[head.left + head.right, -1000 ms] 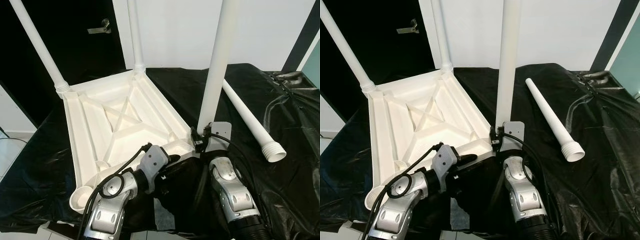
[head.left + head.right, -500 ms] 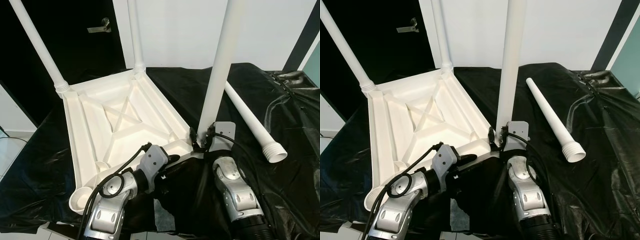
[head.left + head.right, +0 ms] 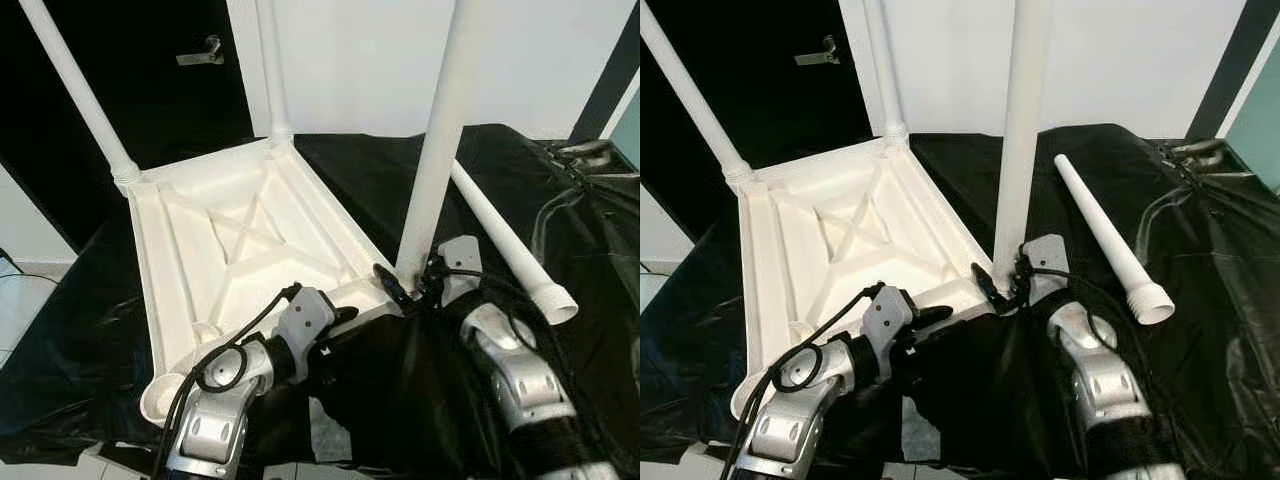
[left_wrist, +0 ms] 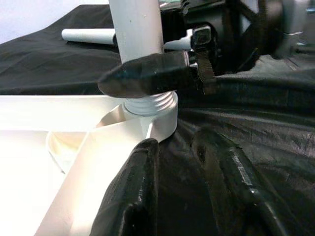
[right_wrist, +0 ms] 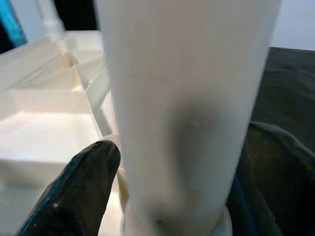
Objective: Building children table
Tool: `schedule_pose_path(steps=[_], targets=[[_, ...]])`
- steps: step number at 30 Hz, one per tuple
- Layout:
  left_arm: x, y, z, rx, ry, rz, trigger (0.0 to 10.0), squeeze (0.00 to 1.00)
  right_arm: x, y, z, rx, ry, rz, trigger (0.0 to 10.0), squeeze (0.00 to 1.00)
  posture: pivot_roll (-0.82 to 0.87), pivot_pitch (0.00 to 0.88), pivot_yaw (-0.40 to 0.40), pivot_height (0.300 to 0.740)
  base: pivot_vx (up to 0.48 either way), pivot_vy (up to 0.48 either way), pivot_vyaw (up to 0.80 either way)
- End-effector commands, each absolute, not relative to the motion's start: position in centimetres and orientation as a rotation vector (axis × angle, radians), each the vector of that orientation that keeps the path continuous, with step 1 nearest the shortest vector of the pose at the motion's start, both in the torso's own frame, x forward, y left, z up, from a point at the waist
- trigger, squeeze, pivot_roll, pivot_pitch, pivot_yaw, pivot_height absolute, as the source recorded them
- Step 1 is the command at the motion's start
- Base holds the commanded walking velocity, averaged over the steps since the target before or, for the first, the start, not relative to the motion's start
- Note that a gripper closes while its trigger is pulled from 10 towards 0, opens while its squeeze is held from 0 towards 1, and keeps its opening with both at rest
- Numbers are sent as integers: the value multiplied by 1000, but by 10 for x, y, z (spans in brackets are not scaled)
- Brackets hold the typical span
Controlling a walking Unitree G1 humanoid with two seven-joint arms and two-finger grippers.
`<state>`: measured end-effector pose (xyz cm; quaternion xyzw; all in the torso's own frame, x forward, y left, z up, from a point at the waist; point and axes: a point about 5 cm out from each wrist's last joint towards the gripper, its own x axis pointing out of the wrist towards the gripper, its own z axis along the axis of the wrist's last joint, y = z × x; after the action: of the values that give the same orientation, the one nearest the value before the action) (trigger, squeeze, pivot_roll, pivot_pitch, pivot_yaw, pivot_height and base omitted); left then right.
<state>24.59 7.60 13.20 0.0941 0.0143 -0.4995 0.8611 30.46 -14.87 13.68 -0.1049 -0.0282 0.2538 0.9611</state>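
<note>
Right arm has swung outward while its gripper (image 3: 412, 283) is open around the base of the third leg (image 3: 436, 150).
Jaws stand open around that leg where it enters the near right corner socket of the upturned tabletop (image 3: 230, 240); the left gripper (image 4: 189, 191), jaws parted and empty, steadies the rim. Twisting squarely avoids cross-threading; a fourth leg (image 3: 505, 243) lies on the black-covered table (image 3: 600, 250).

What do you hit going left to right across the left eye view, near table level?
Upside-down tabletop → left gripper → upright leg within open right gripper → loose leg on black sheet.
</note>
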Motion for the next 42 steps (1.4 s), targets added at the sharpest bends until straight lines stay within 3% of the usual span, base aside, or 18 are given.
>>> schedule_pose_path(steps=[1,5,6,7,8,9,20,21,23,24,30,35,42], targets=[[252,80,131,210,28,-929,10000,0,308,-149,135,-232,-55,558,10000,0,29,0,51,740,0,0,0],[253,80,131,211,27,-929,10000,0,312,-150,136,-248,-49,579,10000,0,32,0,47,740,0,0,0],[253,80,131,212,27,-928,10000,0,314,-149,136,-257,-49,611,4902,0,34,0,43,740,0,0,0],[253,80,131,212,27,-928,10000,0,314,-149,136,-257,-49,611,4902,0,34,0,43,740,0,0,0],[253,80,130,214,26,-927,10000,0,316,-148,137,-265,-48,636,2824,0,35,0,42,740,0,0,0],[253,80,130,215,26,-924,10000,0,317,-147,136,-271,-47,659,0,0,41,0,36,740,0,0,0],[251,80,129,217,28,-918,10000,0,314,-152,125,-243,-10,660,0,0,42,0,24,740,0,0,0],[251,79,129,216,29,-920,10000,0,313,-152,124,-230,-8,649,2902,0,42,0,24,740,0,0,0],[251,79,129,216,29,-920,10000,0,313,-152,124,-230,-8,649,2902,0,42,0,24,740,0,0,0],[250,79,129,215,29,-921,10000,0,311,-151,123,-225,-5,635,10000,0,41,0,24,740,0,0,0],[248,77,127,212,31,-928,10000,0,301,-134,115,-161,-23,424,10000,0,37,0,23,740,0,0,0],[248,77,127,212,31,-929,10000,0,301,-134,114,-150,-22,385,10000,0,37,0,23,740,0,0,0],[247,77,127,206,34,-932,10000,0,296,-124,107,-60,15,61,10000,0,39,0,27,740,0,0,0]])
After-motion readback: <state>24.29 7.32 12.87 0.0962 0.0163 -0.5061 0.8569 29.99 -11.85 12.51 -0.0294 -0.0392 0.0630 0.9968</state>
